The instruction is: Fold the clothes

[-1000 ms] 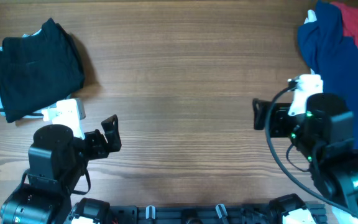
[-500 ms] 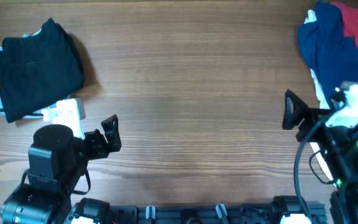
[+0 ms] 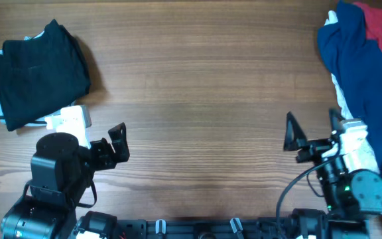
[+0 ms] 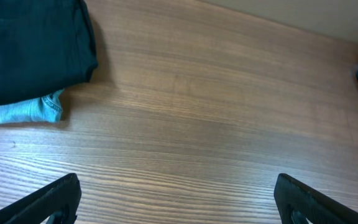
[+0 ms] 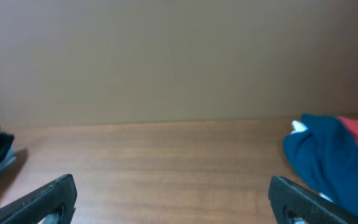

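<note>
Right claw [image 3: 312,129]: pulled back from the navy garment [image 3: 357,60] toward the near edge; spread wide, empty.
Left claw [image 3: 118,143]: unmoved, spread wide, empty.
Black garment [image 3: 38,73]: folded, far left, atop light-blue denim [image 4: 23,111].
Navy garment: crumpled beside red garment [image 3: 380,26], right edge of worktop [image 3: 197,86].
Step (my reading): fetch navy piece; pinch one layer by an edge, drag to bare centre, flatten before folding.
</note>
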### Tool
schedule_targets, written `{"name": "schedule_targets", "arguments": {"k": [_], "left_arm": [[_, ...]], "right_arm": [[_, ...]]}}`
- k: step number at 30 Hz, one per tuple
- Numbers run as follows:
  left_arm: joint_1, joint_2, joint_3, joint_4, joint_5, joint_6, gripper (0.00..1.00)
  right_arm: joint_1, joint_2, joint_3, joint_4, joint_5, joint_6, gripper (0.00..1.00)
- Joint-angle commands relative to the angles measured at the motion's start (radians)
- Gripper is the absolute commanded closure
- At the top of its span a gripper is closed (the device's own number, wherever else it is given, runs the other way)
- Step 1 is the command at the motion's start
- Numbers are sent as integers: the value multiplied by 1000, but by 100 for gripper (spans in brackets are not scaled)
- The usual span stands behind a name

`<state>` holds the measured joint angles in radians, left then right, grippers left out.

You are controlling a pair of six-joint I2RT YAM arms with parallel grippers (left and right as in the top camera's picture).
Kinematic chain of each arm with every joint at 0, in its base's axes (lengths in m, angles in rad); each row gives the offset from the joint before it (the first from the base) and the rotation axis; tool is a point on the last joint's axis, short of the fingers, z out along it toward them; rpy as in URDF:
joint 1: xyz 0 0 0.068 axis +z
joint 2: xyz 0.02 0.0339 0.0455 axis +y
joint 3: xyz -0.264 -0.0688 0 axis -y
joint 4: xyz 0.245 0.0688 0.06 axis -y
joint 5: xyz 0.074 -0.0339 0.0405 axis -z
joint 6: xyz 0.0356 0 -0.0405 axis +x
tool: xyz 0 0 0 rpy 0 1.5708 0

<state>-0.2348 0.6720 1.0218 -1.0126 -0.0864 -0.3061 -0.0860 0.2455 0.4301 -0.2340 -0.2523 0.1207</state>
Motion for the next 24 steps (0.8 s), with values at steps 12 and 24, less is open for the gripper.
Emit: {"name": "schedule_targets", "arguments": {"k": [12, 24], "left_arm": [[-4, 1, -9, 2, -19, -16, 0], [-4, 1, -9, 2, -19, -16, 0]], "right_arm": [[-5, -243, -265, 229, -3, 9, 0], [-5, -243, -425, 447, 51, -19, 0]]}}
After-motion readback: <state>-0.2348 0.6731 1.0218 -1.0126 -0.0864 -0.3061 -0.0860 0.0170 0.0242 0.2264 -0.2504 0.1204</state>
